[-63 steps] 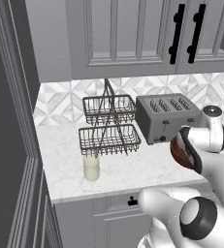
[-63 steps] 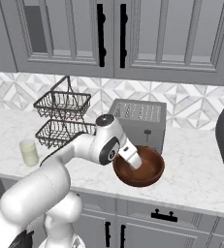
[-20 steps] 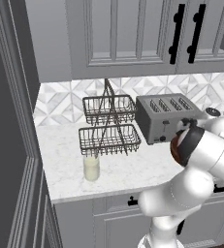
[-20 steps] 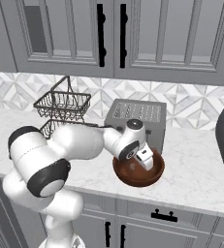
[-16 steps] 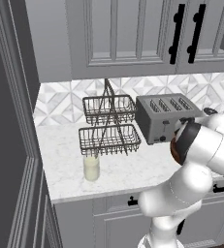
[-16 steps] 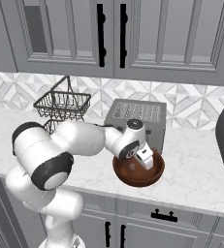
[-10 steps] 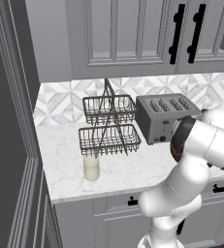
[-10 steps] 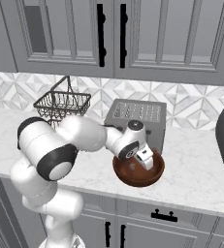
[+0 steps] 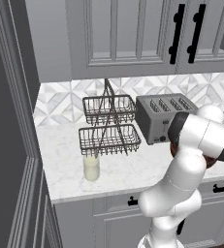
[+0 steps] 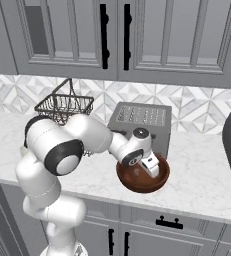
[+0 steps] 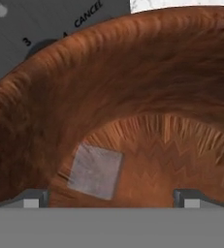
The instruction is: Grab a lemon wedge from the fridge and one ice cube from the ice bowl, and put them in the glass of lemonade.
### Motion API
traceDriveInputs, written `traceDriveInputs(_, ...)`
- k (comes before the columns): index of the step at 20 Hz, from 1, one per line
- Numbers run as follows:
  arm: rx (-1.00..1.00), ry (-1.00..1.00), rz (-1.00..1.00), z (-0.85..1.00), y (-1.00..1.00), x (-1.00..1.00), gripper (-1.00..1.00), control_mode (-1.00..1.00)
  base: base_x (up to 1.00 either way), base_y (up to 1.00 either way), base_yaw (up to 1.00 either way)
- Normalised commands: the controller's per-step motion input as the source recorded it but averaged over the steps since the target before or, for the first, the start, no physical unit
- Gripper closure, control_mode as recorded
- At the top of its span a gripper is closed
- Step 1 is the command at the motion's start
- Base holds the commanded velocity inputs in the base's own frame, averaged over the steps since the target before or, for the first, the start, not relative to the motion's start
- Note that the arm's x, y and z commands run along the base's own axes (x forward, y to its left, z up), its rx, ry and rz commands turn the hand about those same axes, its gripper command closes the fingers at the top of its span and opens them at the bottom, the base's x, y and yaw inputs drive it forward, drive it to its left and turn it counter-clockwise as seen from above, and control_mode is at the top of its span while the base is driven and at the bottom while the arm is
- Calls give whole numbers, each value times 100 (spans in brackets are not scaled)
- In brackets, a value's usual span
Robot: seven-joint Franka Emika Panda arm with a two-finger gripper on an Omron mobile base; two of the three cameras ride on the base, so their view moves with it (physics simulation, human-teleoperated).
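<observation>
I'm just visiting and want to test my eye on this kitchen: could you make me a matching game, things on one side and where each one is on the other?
Things:
1. ice cube
2. glass of lemonade
3. toaster
4. gripper

Places:
A. on the counter below the lower wire basket
B. lowered into the ice bowl, fingers apart
C. on the bowl's floor
D. against the backsplash, behind the bowl

Pairs: 1-C, 2-A, 3-D, 4-B
</observation>
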Motion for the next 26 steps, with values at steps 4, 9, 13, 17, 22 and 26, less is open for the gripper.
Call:
traceDriveInputs(4,0,0,0,-12,-12,7,-100,-100,0,0,0)
traceDriveInputs(9,0,0,0,-13,-7,12,-100,-100,0,0,0)
traceDriveInputs(13,0,0,0,-8,-5,17,-100,-100,0,0,0)
traceDriveInputs(17,0,-5,0,-4,-9,18,-100,-100,0,0,0)
traceDriveInputs(22,0,-11,0,-2,-3,17,-100,-100,0,0,0)
traceDriveInputs(26,0,-6,0,-17,0,21,-100,-100,0,0,0)
